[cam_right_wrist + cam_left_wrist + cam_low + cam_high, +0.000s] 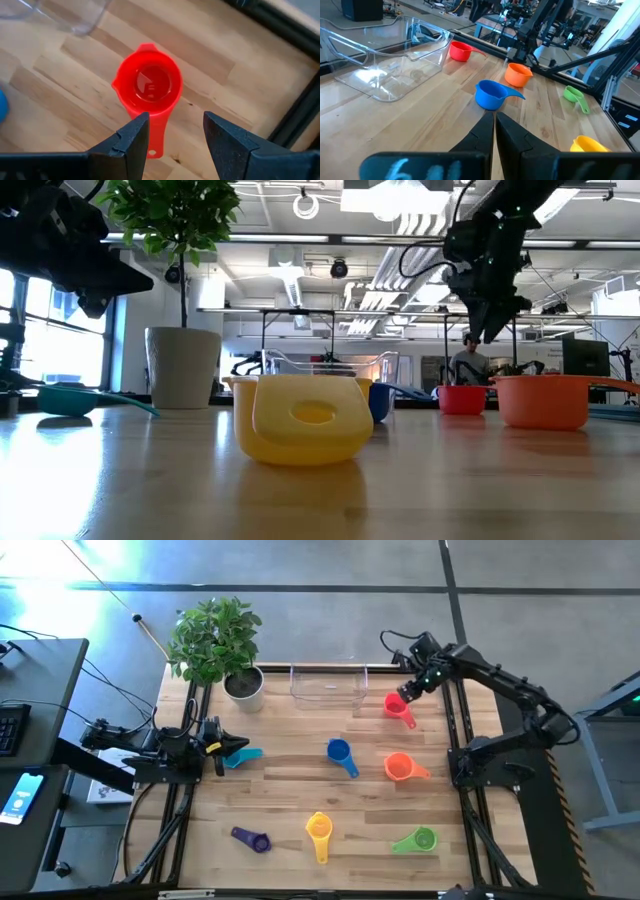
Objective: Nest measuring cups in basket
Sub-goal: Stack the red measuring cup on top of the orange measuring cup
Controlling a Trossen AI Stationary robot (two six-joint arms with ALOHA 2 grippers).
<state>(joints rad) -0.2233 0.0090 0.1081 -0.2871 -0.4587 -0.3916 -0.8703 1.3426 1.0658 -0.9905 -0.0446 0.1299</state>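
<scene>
The basket (60, 12) is cut off at the upper left of the right wrist view. In the left wrist view, the yellow cup (590, 144) is cropped at the lower right. The red cup's handle (156, 135) is partly hidden between the fingers (131, 142).

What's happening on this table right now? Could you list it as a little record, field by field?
Basket: clear bin at the table's far edge, empty
Cups in basket: none
Red cup: on the wood beside the basket
Right gripper: fingers open, poised above the red cup's handle
Left gripper: fingers closed, waiting at the left side near the teal cup
Other cups on table: blue, orange, yellow, green, purple
Also there: potted plant
</scene>
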